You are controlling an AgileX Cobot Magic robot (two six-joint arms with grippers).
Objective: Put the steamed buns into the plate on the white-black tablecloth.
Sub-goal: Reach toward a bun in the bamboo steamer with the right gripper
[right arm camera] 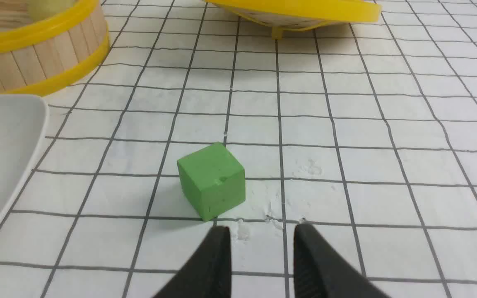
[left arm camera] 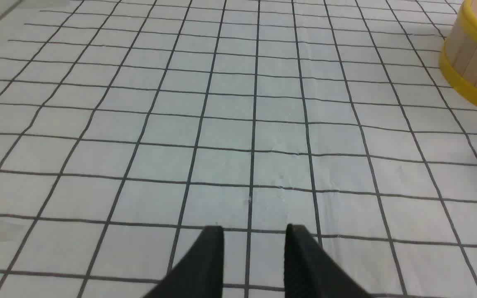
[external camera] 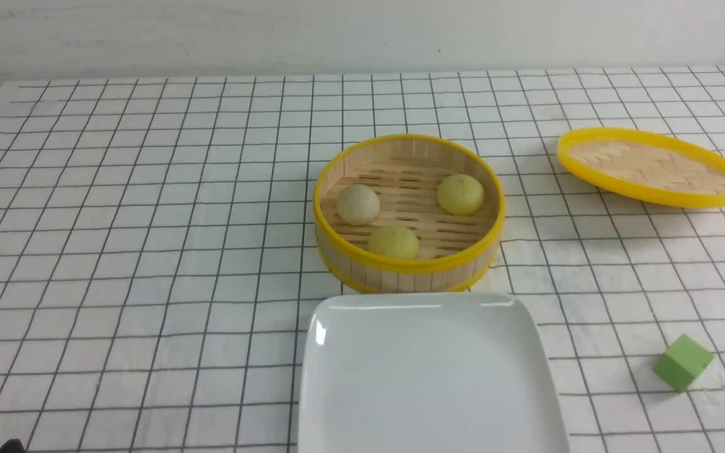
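Three steamed buns lie in an open bamboo steamer basket (external camera: 408, 267): an off-white one (external camera: 358, 203) and two pale yellow-green ones (external camera: 460, 194) (external camera: 393, 242). The white plate (external camera: 432, 377) sits bare on the white-black tablecloth (external camera: 148, 251), just in front of the basket. My left gripper (left arm camera: 255, 231) is open and empty, low over bare cloth, left of the basket (left arm camera: 474, 54). My right gripper (right arm camera: 263, 229) is open and empty, low over the cloth, right of the plate (right arm camera: 2, 157). Neither gripper is near the buns.
A green cube (right arm camera: 211, 180) sits on the cloth just ahead of my right gripper; it also shows in the front view (external camera: 683, 362). The yellow-rimmed bamboo lid (external camera: 652, 167) lies upturned at the back right. A pale wall bounds the far side.
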